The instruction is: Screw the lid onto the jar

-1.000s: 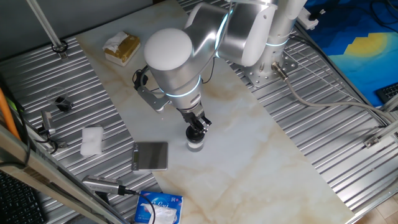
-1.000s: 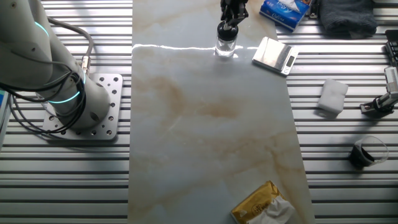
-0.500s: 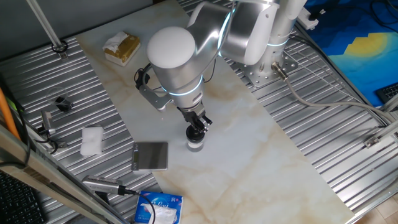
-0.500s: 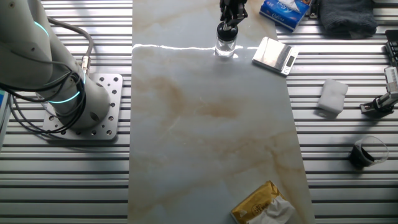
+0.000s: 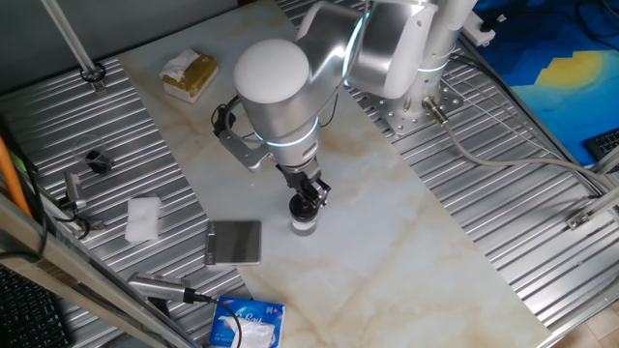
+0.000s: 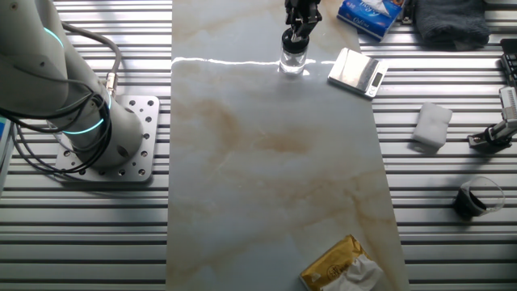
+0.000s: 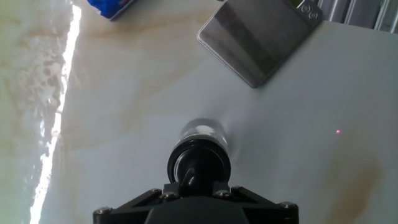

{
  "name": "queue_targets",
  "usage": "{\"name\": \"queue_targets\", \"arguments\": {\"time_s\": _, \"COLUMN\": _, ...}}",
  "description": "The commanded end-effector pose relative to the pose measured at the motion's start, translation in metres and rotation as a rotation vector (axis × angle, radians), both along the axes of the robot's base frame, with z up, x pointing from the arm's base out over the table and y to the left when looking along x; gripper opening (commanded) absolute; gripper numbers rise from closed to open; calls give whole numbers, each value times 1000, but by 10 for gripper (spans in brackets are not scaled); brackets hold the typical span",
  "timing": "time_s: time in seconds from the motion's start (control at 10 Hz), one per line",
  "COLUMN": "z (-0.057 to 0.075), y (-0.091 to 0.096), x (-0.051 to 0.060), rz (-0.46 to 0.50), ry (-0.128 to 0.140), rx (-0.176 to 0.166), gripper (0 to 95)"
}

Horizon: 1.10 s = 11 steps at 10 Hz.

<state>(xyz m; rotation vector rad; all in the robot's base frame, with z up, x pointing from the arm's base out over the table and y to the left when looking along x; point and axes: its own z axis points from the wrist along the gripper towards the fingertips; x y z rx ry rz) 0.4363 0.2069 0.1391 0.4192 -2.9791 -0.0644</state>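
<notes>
Here the gripper [image 5: 309, 198] stands straight over the jar [image 5: 305, 223], its fingers closed on the lid [image 7: 199, 163], a round black cap sitting on the jar's mouth. The jar stands upright on the marble table [image 5: 387, 232], axis vertical, clear glass with whitish glints, near the grey scale [image 5: 235, 242]

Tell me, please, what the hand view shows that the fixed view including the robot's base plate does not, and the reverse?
Only the hand view looks straight down on the lid, round and black, hiding most of the jar. Only the fixed view shows the jar's clear side, the hand above it, the white block and the yellow packet. Both show the grey plate and blue packet.
</notes>
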Motion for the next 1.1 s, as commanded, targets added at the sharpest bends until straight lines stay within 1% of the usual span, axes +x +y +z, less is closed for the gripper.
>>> {"name": "queue_targets", "arguments": {"time_s": 0.1, "z": 0, "y": 0, "x": 1, "rz": 1, "ry": -11, "rx": -2, "gripper": 380}}
{"name": "queue_targets", "arguments": {"time_s": 0.2, "z": 0, "y": 1, "x": 1, "rz": 2, "ry": -22, "rx": -1, "gripper": 380}}
{"name": "queue_targets", "arguments": {"time_s": 0.3, "z": 0, "y": 1, "x": 1, "rz": 2, "ry": -26, "rx": 0, "gripper": 380}}
{"name": "queue_targets", "arguments": {"time_s": 0.5, "z": 1, "y": 1, "x": 2, "rz": 29, "ry": -56, "rx": 1, "gripper": 380}}
{"name": "queue_targets", "arguments": {"time_s": 0.7, "z": 1, "y": 1, "x": 2, "rz": 40, "ry": -74, "rx": 2, "gripper": 380}}
{"name": "queue_targets", "arguments": {"time_s": 0.9, "z": 1, "y": 1, "x": 2, "rz": 41, "ry": -81, "rx": 2, "gripper": 380}}
{"name": "queue_targets", "arguments": {"time_s": 1.0, "z": 1, "y": 1, "x": 2, "rz": 60, "ry": -98, "rx": 4, "gripper": 380}}
{"name": "queue_targets", "arguments": {"time_s": 1.1, "z": 1, "y": 1, "x": 1, "rz": 78, "ry": -100, "rx": 8, "gripper": 380}}
